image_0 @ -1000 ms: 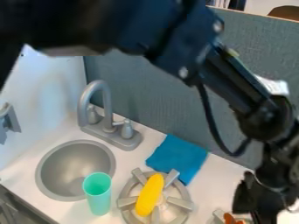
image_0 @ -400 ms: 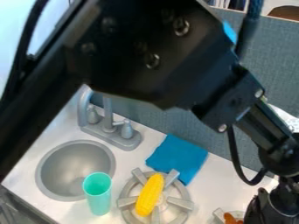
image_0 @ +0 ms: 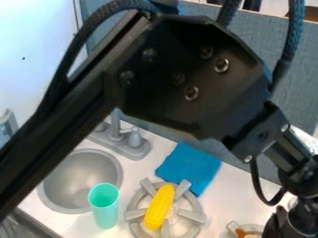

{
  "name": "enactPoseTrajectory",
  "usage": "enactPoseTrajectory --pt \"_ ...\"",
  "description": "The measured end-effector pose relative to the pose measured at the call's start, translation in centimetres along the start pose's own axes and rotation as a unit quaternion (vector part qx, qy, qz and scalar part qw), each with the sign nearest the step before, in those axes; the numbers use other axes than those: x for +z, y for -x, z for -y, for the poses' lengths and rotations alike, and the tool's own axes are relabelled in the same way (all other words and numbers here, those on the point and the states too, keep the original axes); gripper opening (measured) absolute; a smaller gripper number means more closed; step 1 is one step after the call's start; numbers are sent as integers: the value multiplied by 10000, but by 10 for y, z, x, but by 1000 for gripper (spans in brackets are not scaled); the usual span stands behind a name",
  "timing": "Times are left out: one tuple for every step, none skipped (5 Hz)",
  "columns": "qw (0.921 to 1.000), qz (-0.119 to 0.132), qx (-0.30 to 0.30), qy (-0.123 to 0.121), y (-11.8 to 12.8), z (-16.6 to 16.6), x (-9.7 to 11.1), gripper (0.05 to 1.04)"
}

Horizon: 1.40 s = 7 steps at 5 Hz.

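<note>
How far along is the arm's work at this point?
Possibly done: the yellow corn rests across the near burner, free of the gripper, though nothing proves the arm placed it.

In hand: the gripper is low at the right, beside an orange-brown piece at the bottom edge; whether it grips anything is unclear.

Left: probably dealing with that piece, judging by the gripper's position.

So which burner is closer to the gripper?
The right-hand burner, cut off by the bottom edge, with something orange-brown on it. The left burner has the yellow corn.
</note>
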<state>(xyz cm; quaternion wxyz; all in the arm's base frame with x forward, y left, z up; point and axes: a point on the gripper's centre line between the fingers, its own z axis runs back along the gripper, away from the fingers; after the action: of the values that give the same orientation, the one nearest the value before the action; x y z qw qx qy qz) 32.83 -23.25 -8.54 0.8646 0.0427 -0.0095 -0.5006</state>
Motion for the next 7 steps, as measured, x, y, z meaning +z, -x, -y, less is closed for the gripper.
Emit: enactPoseTrajectory --pt "9999 106 104 27 -2 1 -2 726" --pt "9997 60 205 88 3 5 -1 639" --pt "9994 88 282 201 16 12 5 637" --pt "9970 387 673 57 34 2 35 637" --pt "9920 480 1109 -369 50 -5 62 637" --pt "9861 215 1551 -560 71 0 64 637" --pt "9808 -168 1875 -512 83 4 49 637"
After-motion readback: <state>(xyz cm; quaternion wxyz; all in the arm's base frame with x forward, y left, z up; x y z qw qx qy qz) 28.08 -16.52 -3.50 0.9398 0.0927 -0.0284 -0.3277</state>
